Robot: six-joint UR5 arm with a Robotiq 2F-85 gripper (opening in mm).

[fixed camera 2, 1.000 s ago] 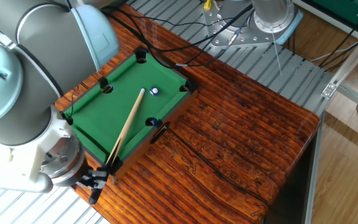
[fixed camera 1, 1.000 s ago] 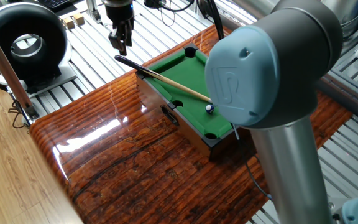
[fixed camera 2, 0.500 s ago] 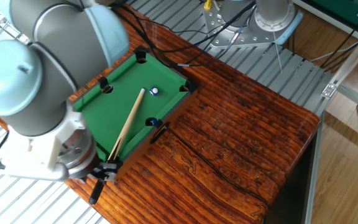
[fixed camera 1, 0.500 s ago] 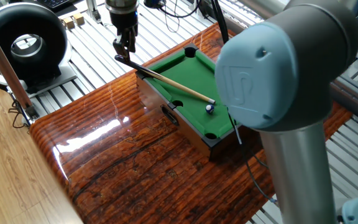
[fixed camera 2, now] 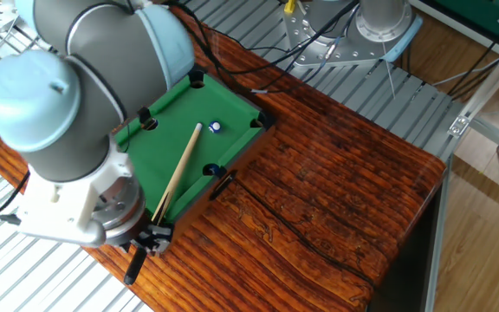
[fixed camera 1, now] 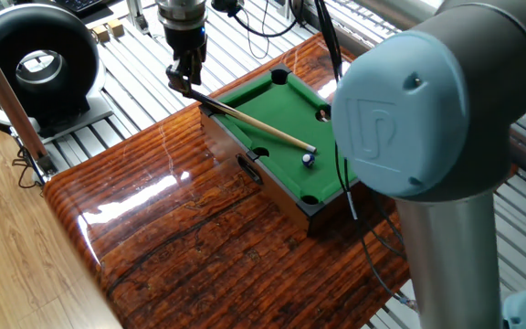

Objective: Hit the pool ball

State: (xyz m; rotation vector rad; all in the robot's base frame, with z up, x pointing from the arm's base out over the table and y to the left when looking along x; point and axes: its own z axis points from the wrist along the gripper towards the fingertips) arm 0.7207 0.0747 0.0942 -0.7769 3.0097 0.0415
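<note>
Glossy wooden bench [fixed camera 1: 172, 228] carries a miniature pool table [fixed camera 1: 277, 100]; gripper [fixed camera 1: 184, 80] clamped on cue [fixed camera 1: 254, 123] butt, tip just short of pool ball [fixed camera 1: 308, 158], strike pending.

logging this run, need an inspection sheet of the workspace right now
surface: glossy wooden table, bare part reflecting light
job's things: pool ball on the green felt of the mini pool table, just off the pale tip of the cue
clutter: nothing seen on the wood
gripper: gripper at the cue's dark butt end; grip cannot be confirmed
cables: black cable lying across the wood beside the pool table
surroundings: round black device on slatted metal, wooden floor beyond
</note>
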